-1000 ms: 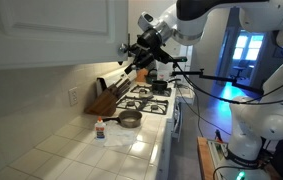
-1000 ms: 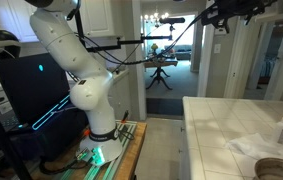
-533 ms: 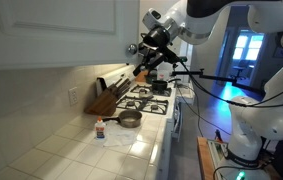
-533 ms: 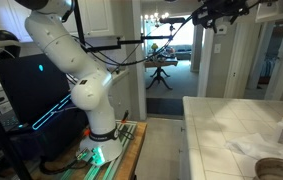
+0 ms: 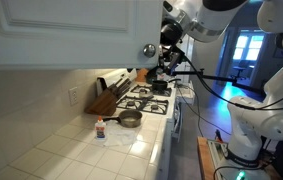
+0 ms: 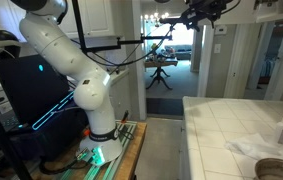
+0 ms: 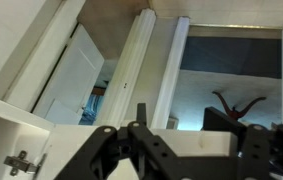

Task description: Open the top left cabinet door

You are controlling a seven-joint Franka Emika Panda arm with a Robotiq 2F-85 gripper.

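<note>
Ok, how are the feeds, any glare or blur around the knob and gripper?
In an exterior view the knob glints clearly on the top left cabinet door, but the gripper beside it is dark and soft; in an exterior view the gripper is backlit by the bright doorway; in the wrist view it is dark but fairly sharp, so the jaws can be read.
</note>
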